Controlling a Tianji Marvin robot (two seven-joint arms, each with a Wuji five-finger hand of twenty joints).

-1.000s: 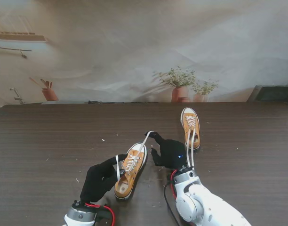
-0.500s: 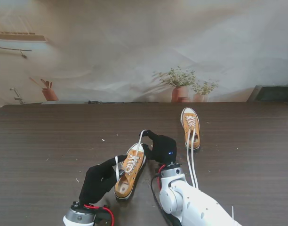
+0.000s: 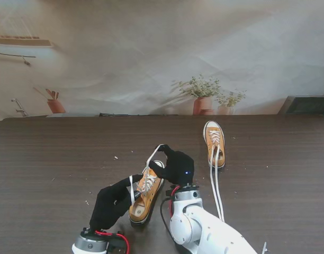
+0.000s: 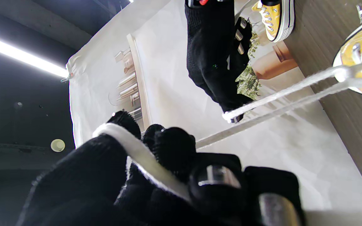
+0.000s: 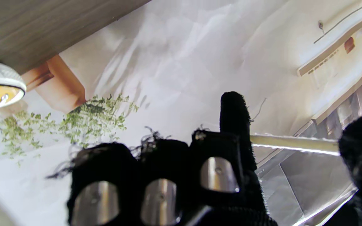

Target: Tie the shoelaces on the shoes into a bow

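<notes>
An orange sneaker (image 3: 145, 194) lies in front of me, toe pointing away. My left hand (image 3: 113, 203), in a black glove, sits at the shoe's left side, shut on one white lace (image 3: 132, 189); the left wrist view shows that lace (image 4: 143, 157) crossing its curled fingers. Over the toe, my right hand (image 3: 175, 165) pinches the other lace end (image 3: 151, 155) and holds it raised and taut. The right wrist view has that lace (image 5: 294, 142) running between forefinger and thumb. A second orange sneaker (image 3: 214, 141) stands farther right, its lace (image 3: 217, 193) trailing loose toward me.
The dark wooden table (image 3: 56, 159) carries small pale crumbs around the shoes. A printed backdrop with potted plants (image 3: 204, 95) rises behind the table's far edge. A dark box (image 3: 307, 105) sits at the far right corner.
My right hand has moved left, from between the two shoes to over the near shoe's toe, carrying its lace end. The left hand has stayed put.
</notes>
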